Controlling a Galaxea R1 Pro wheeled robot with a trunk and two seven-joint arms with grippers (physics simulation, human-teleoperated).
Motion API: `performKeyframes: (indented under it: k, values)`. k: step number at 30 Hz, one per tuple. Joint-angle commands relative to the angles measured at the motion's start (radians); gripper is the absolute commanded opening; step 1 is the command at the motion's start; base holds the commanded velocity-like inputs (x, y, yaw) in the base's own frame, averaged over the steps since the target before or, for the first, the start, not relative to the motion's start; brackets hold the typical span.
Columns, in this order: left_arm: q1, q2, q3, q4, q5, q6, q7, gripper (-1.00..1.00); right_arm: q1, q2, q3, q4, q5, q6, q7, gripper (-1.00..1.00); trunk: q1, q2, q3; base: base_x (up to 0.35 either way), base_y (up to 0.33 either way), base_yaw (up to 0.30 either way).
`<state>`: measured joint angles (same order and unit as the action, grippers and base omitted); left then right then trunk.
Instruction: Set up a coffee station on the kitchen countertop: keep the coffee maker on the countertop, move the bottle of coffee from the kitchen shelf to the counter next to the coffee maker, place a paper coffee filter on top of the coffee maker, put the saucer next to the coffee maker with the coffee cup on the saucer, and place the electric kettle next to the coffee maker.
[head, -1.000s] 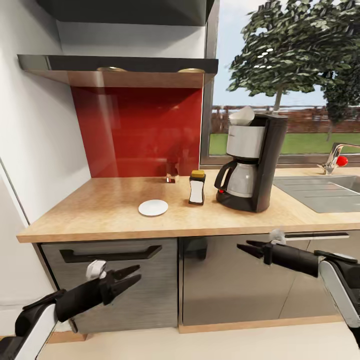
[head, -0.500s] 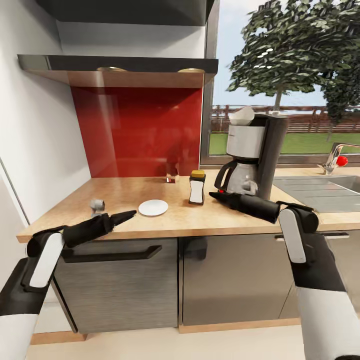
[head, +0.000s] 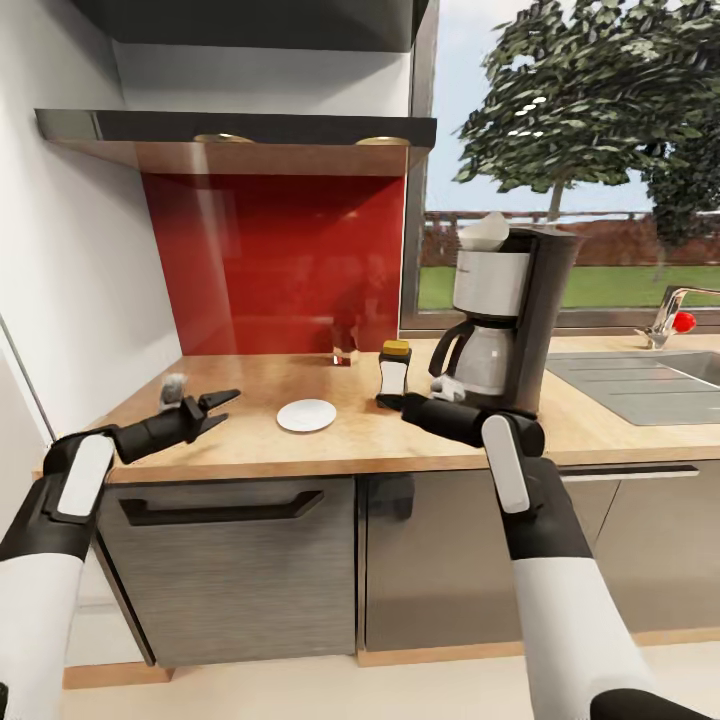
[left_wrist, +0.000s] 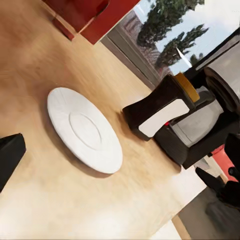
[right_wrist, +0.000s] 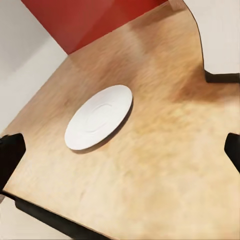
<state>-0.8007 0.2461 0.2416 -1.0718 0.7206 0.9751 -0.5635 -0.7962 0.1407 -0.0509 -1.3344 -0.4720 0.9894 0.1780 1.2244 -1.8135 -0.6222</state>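
Saucer is lying at 9 o'clock of the coffee bottle. Both grippers are hovering open and empty: left gripper, right gripper. Risk: the right arm may be crowding the bottle, toppling it.

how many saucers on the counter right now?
1. The saucer lies flat on the countertop, left of the coffee bottle and coffee maker, between the two tools. Nothing sits on it. More could be out of frame.
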Motion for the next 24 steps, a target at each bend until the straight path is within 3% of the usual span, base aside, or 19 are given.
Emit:
performKeyframes:
  k: [1, 2, 5, 9, 12, 24]
  values:
    - [-0.001, 0.003, 0.012, 0.000, -0.003, 0.005, 0.004, 1.00, -0.001, 0.004, -0.003, 0.007, 0.009, 0.003, 0.008, 1.00, 0.000, -0.001, -0.001, 0.000, 0.000, 0.000]
    - [-0.002, 0.011, 0.032, -0.001, -0.003, 0.005, 0.020, 1.00, -0.001, 0.008, -0.003, 0.028, 0.008, -0.003, 0.003, 1.00, 0.000, -0.001, -0.001, 0.000, 0.000, 0.000]
    - [-0.003, 0.016, 0.045, -0.001, -0.003, 0.006, 0.030, 1.00, -0.001, 0.012, -0.003, 0.051, -0.003, -0.007, 0.000, 1.00, 0.000, -0.001, -0.001, 0.000, 0.000, 0.000]
    - [-0.001, -0.007, 0.033, -0.010, 0.000, 0.006, 0.015, 1.00, -0.024, 0.034, -0.008, 0.053, -0.029, -0.024, 0.011, 1.00, 0.000, -0.001, -0.001, 0.000, 0.000, 0.000]
    - [-0.001, -0.021, 0.033, -0.010, 0.000, 0.006, 0.015, 1.00, -0.026, 0.034, -0.008, 0.053, -0.036, -0.024, 0.015, 1.00, 0.000, -0.001, -0.001, 0.000, 0.000, 0.000]
    - [-0.001, -0.021, 0.033, -0.010, 0.000, 0.006, 0.015, 1.00, -0.026, 0.034, -0.008, 0.053, -0.036, -0.024, 0.015, 1.00, 0.000, -0.001, -0.001, 0.000, 0.000, 0.000]
